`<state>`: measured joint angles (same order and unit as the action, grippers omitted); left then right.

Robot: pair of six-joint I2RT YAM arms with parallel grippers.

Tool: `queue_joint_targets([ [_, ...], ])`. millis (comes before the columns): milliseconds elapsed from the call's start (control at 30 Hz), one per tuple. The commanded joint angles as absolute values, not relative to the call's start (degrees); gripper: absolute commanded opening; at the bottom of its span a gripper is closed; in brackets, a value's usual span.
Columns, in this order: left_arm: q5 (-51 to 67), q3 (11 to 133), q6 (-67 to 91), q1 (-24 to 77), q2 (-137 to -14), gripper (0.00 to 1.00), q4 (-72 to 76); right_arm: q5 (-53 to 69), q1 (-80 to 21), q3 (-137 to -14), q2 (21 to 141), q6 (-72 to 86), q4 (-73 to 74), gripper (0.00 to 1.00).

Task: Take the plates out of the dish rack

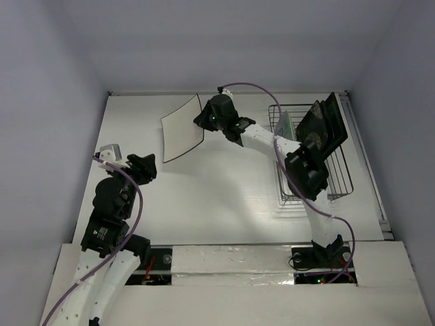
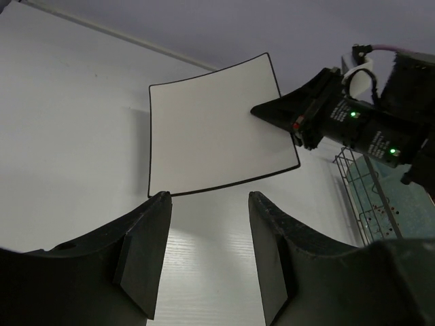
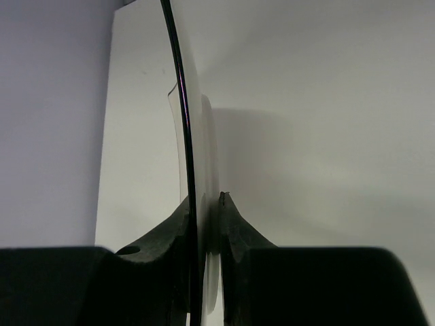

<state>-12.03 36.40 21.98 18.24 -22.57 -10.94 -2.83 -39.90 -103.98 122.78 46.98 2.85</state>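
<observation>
While right pincer [image 3: 204,204] clamps white plate [image 1: 182,129] above worktop [image 1: 224,183], left pincer [image 2: 209,200] apart, empty; other plates [image 1: 316,129] in dish rack [image 1: 342,183]

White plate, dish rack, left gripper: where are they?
white plate [image 1: 182,129], top view, its middle.
dish rack [image 1: 342,178], top view, bare right-side wires.
left gripper [image 2: 209,202], left wrist view, between its fingertips.

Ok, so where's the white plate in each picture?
Top external: white plate upper middle, left of the dish rack.
Left wrist: white plate top centre, its face showing.
Right wrist: white plate edge-on, a thin dark-rimmed line left of centre.
Shared landmark: the right gripper pinching its edge, in all three.
</observation>
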Motion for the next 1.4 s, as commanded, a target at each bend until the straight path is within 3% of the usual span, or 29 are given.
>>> queue_joint_targets([
  [0, -11.9, 36.2, 22.1, 17.9, -22.0, 0.46, -8.2, -1.2, -40.3, -113.1, 121.7, 53.0, -11.3, 0.0],
  [267, -11.9, 36.1, 22.0, 17.9, -22.1, 0.46, -8.1, -1.1, -40.3, -111.7, 128.2, 57.7, -10.5, 0.03],
  [433, -11.9, 36.1, 22.1, 17.9, -22.1, 0.46, -8.0, 2.7, -40.3, -108.8, 130.7, 58.5, -11.2, 0.4],
  [500, -11.9, 36.0, 22.0, 17.9, -22.2, 0.46, -7.9, 2.8, -40.3, -107.8, 130.9, 58.4, -10.4, 0.46],
  [600, -11.9, 36.0, 22.0, 17.9, -22.2, 0.46, -7.7, 2.8, -40.3, -106.4, 131.3, 57.4, -7.7, 0.65],
  [833, -11.9, 36.0, 22.0, 17.9, -22.1, 0.46, -7.7, 5.6, -39.8, -105.3, 131.6, 53.2, -2.7, 0.87],
  [1133, -11.9, 36.0, 22.1, 17.9, -21.6, 0.46, -7.7, 10.4, -39.3, -110.3, 132.2, 46.4, 10.9, 1.0],
  [1367, -11.9, 36.1, 22.0, 17.9, -20.8, 0.46, -7.8, 18.4, -37.6, -113.8, 135.0, 38.3, 20.6, 1.0],
])
